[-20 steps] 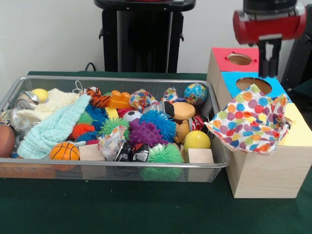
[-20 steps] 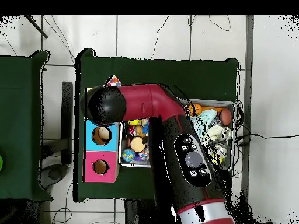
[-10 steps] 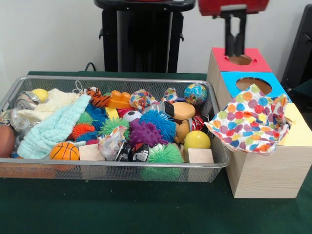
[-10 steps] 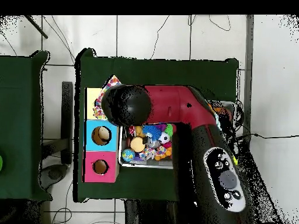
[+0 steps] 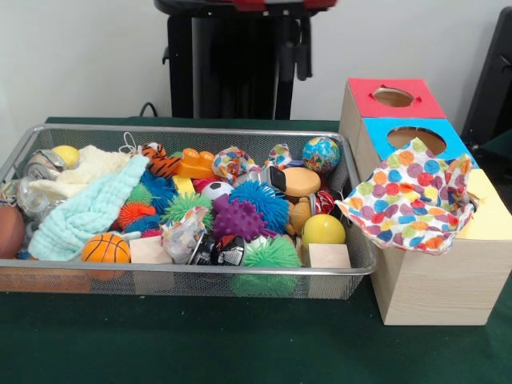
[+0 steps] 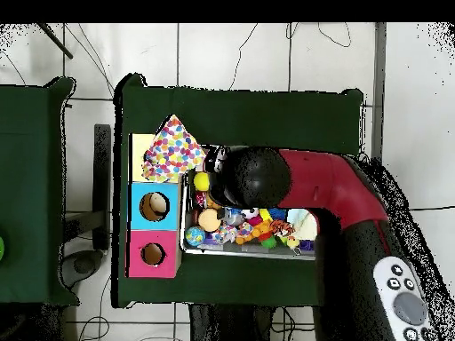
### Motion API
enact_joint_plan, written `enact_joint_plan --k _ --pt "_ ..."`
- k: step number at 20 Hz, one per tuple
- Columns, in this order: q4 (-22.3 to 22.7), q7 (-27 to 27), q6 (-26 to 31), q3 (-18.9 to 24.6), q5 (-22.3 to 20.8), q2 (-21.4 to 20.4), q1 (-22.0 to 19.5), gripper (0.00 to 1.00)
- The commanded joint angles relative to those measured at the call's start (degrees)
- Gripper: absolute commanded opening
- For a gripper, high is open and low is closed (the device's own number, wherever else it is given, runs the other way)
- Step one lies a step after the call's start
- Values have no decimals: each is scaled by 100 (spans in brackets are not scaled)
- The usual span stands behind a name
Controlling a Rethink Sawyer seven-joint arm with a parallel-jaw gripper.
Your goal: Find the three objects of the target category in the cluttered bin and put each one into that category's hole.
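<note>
The wire mesh bin (image 5: 184,129) is packed with toys; it also shows in the overhead view (image 6: 258,256). One dotted cloth (image 5: 408,200) lies spread over the yellow-topped box (image 5: 490,214) and hangs over the box's left edge, hiding the hole. It shows in the overhead view (image 6: 173,151) too. Two small dotted cloth bundles (image 5: 232,162) (image 5: 280,154) lie at the bin's far side. My gripper (image 5: 302,48) hangs high above the bin, dark against the pedestal and holding nothing I can see. In the overhead view the arm's black head (image 6: 253,176) covers it.
The blue-topped box (image 5: 460,144) and the red-topped box (image 5: 424,100) stand behind the yellow one, holes uncovered. A mint-green towel (image 5: 88,212) and a cream knitted cloth (image 5: 88,168) lie at the bin's left. A yellow ball (image 5: 322,230) and a wooden block (image 5: 329,256) sit near the boxes.
The arm has swung from above the boxes leftward in the front view to over the bin's near side. The dotted cloth on the yellow box has not moved.
</note>
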Motion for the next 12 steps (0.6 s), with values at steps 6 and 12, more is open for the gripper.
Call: enact_joint_plan --k 6,12 --pt "1413 -801 -1104 557 -676 -237 -422 100" --pt "1639 -436 -1713 371 -1059 23 -407 100"
